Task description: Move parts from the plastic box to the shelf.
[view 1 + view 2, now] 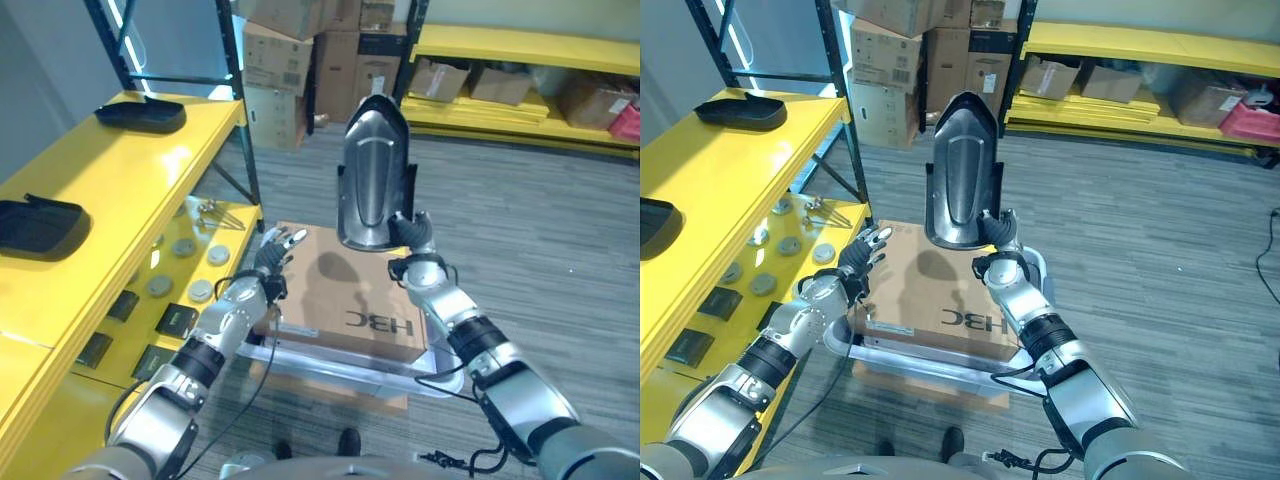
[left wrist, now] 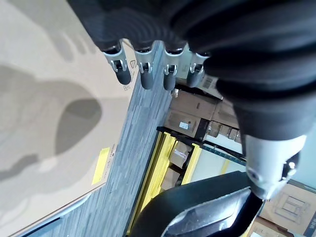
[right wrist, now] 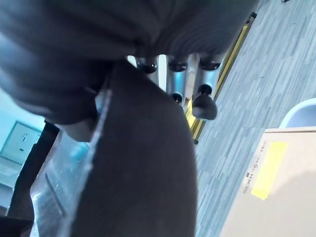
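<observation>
- holding a long dark glossy part (image 1: 374,170) upright in the air, the right hand (image 1: 415,240) has its fingers curled around the lower edge; the part stands above the cardboard box (image 1: 345,295), clear of it.
- in the right wrist view the part's dark back (image 3: 138,163) lies against the palm with the fingertips (image 3: 203,106) wrapped past its edge, so the grasp sits low on a tall piece.
- the left hand (image 1: 275,252) hovers over the near left corner of the cardboard box with fingers fully spread, holding nothing; whether it touches the lid i cannot tell.
- the cardboard box sits inside a pale plastic box (image 1: 440,380) whose rim shows around its near side.
- the yellow shelf (image 1: 110,190) runs along the robot's left, already carrying two dark parts: one far (image 1: 140,114) and one near (image 1: 38,226). a lower level (image 1: 175,290) holds small round discs and flat dark pieces.
- judgement: the part is lifted out and the carry to the shelf is not yet done.
- risks from here: gripped at the bottom only, the tall part could tip or rotate in the fingers during the swing left; its top could strike the dark shelf post (image 1: 240,110); setting it down too close could knock the parts already on the shelf.
</observation>
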{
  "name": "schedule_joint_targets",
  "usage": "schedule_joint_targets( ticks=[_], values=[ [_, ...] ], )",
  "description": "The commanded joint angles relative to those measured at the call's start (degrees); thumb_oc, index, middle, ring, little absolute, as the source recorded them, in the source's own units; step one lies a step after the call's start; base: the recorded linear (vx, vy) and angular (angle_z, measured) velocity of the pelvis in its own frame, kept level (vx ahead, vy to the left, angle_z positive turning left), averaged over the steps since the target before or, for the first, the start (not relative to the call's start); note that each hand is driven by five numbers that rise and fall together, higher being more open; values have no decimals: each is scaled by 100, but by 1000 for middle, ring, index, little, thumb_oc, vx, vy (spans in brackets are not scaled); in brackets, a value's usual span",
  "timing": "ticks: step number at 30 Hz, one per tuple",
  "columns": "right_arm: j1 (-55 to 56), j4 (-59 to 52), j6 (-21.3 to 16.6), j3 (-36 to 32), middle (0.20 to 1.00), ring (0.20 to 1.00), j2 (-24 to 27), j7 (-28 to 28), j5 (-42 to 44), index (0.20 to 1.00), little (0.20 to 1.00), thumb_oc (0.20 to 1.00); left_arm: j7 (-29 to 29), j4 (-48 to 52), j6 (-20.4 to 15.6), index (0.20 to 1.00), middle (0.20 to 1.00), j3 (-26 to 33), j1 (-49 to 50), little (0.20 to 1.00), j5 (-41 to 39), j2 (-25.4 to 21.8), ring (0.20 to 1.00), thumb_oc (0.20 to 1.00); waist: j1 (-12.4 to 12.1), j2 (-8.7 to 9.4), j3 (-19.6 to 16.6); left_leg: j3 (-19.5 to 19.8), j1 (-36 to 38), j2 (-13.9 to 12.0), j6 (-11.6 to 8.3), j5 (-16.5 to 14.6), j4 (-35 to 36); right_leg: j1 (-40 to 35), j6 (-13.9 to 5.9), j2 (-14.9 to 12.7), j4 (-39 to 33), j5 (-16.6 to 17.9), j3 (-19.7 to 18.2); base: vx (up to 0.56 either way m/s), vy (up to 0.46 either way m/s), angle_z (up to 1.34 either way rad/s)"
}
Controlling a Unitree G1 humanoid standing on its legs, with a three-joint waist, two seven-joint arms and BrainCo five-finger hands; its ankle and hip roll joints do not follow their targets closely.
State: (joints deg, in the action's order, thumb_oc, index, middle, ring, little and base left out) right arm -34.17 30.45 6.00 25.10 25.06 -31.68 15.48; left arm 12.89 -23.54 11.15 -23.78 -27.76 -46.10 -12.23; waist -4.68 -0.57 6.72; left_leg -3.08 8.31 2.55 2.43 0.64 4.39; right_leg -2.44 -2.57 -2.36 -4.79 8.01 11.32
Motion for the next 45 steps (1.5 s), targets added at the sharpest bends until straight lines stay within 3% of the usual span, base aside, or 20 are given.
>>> schedule_joint_targets(
  ticks=[1, 5, 13, 18, 31, 34, 35, 36, 45],
  values=[
    [-351, -130, -743, -461, 200, 200, 295, -40, 98, 200, 200, 200, -140, -519, -235, 1000, 1000, -285, -794, 1000, -108, 222, 1000, 1000, -162, 57, -342, 69, -193, -267, -359, -177, 61, -372, -768, -551, 81, -630, 67, -5, -10, -4],
    [-277, -163, -765, -513, 200, 200, 265, 363, 70, 200, 200, 200, -147, -614, -229, 1000, 1000, -281, -821, 1000, -13, 296, 1000, 1000, -112, 80, -358, 29, -196, -278, -356, -176, 61, -360, -766, -547, 84, -636, 41, 0, -9, -3],
    [-325, -261, -515, 74, 200, 200, -221, 1048, -249, 200, 200, 200, -113, -721, -429, 1000, 1000, -400, -882, 1000, 111, 597, 1000, 1000, -119, 80, -382, 9, -227, -269, -341, -171, 61, -329, -750, -556, 81, -643, 16, 0, -1, -3],
    [-302, -223, -497, 397, 200, 200, -494, 1212, -449, 200, 200, 200, -94, -673, -514, 1000, 1000, -496, -884, 1000, 85, 659, 1000, 1000, -173, 63, -366, 35, -255, -256, -338, -173, 42, -330, -746, -572, 85, -647, 44, 0, 0, 0],
    [-217, -409, -295, 773, 200, 200, -639, 1445, -749, 200, 200, 200, -123, -494, -669, 1000, 1000, -533, -667, 1000, 230, 635, 1000, 1000, -274, 56, -336, 114, -292, -231, -338, -182, 11, -331, -741, -584, 114, -679, 100, -1, 0, 2],
    [-201, -451, -277, 799, 200, 200, -683, 1400, -747, 200, 200, 200, -325, -499, -874, 1000, 1000, -482, -680, 1000, 314, 604, 1000, 1000, -284, 66, -333, 124, -285, -224, -341, -189, 12, -348, -740, -582, 103, -687, 106, 0, 0, 0],
    [-218, -469, -278, 813, 200, 200, -662, 1394, -708, 200, 200, 200, -506, -540, -884, 809, 809, -503, -689, 809, 357, 570, 809, 809, -281, 68, -326, 122, -292, -228, -348, -181, 0, -336, -735, -581, 114, -679, 98, 0, 0, 0],
    [-212, -558, -229, 810, 200, 200, -641, 1374, -684, 200, 200, 200, -471, -412, -905, 200, 200, -565, -678, 200, 391, 547, 200, 200, -286, 66, -314, 132, -299, -231, -351, -181, -1, -327, -736, -581, 121, -680, 106, 0, 0, 0],
    [-139, -746, -148, 805, 200, 200, -657, 1237, -507, 200, 200, 200, -88, 220, -682, 200, 200, -712, -745, 200, 707, 431, 200, 200, -293, 53, -301, 157, -257, -232, -347, -184, 39, -364, -743, -574, 97, -683, 113, 0, 0, 0]
  ],
)
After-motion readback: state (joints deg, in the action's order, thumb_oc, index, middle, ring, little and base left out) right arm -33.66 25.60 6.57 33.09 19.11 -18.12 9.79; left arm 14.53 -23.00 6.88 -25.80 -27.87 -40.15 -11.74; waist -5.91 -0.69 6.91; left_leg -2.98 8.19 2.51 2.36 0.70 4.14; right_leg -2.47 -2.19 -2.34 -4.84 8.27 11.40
